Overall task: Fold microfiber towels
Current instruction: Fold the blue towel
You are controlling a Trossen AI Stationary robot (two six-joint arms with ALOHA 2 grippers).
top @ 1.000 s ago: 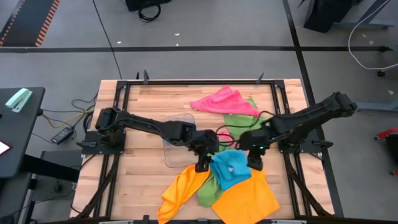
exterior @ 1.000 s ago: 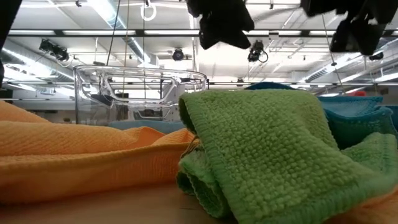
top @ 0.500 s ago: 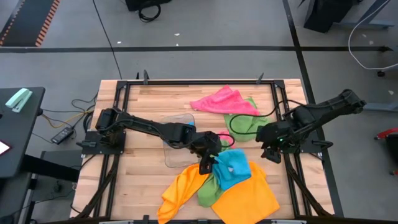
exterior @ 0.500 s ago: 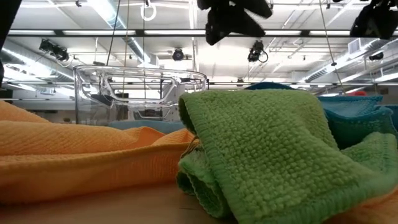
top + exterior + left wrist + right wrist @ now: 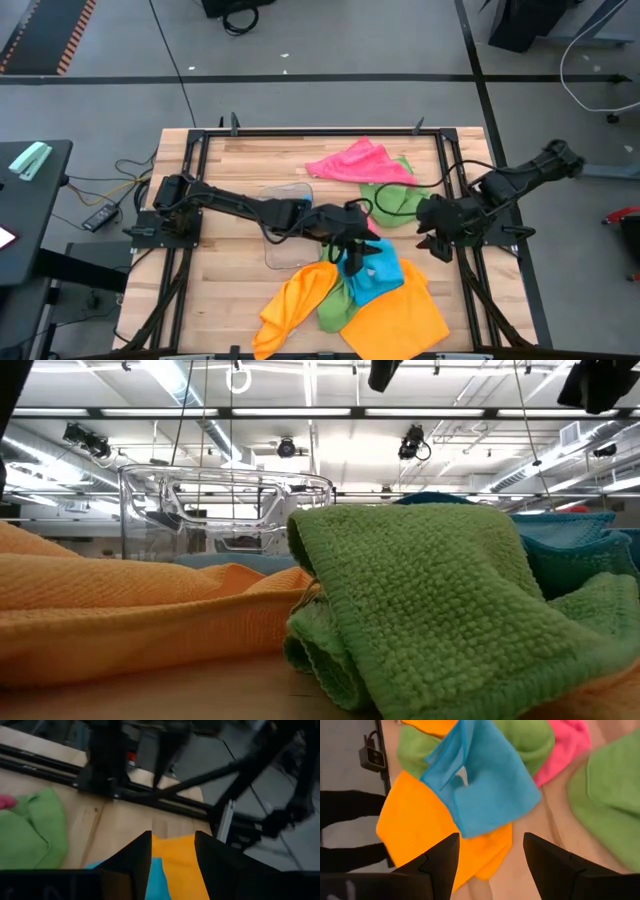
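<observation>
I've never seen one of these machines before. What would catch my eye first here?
Probably the heap of bright cloths at the near edge of the wooden table: a sky blue towel lying over orange towels and a green one. The left gripper hangs over the blue towel, fingers apart. At the far side lie a pink towel and another green towel, with the right gripper open at the table's right edge.
</observation>
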